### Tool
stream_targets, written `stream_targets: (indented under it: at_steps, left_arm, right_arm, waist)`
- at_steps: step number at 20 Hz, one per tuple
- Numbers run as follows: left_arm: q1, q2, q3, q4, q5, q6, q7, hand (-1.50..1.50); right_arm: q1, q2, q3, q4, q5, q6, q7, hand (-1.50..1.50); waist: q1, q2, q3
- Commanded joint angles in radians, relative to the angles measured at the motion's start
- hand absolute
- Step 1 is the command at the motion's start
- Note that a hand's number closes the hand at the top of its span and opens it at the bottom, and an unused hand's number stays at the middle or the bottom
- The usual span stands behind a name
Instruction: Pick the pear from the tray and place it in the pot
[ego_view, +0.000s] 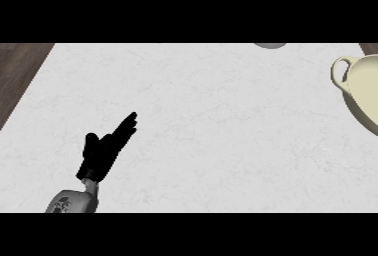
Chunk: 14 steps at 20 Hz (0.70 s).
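The left robot hand (103, 150) rests spread with straight fingers over the white table (207, 125), well apart from the cream pot (362, 90) cut by the right edge.

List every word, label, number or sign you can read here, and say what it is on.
None can be read. The pot, the counter and the left hand show no writing. The grey object at the top edge is mostly cut off; nothing readable shows on it.
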Motion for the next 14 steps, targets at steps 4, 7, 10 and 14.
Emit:
stream_targets:
  at_steps: [4, 7, 10, 14]
  left_arm:
    - [-0.037, 0.004, 0.0, 0.012, -0.003, -0.014, 0.016, 0.0]
    - [-0.018, 0.008, 0.02, 0.011, 0.011, -0.019, -0.015, 0.0]
    - [-0.039, 0.007, 0.016, 0.031, 0.011, -0.032, -0.006, 0.0]
    - [-0.024, -0.015, 0.007, 0.012, -0.007, 0.003, 0.003, 0.0]
  right_arm:
    - [-0.127, 0.073, 0.085, 0.182, 0.099, 0.208, 0.194, 1.5]
    - [-0.16, 0.095, 0.078, 0.246, 0.098, 0.287, 0.281, -1.5]
    - [-0.176, 0.141, 0.069, 0.286, 0.098, 0.272, 0.273, -1.5]
    - [-0.156, 0.155, -0.068, 0.229, -0.035, 0.121, 0.116, -1.5]
  waist:
    - [0.021, 0.008, 0.0]
    - [0.011, 0.004, 0.0]
    - [0.018, 0.013, 0.003]
    - [-0.005, 0.006, 0.005]
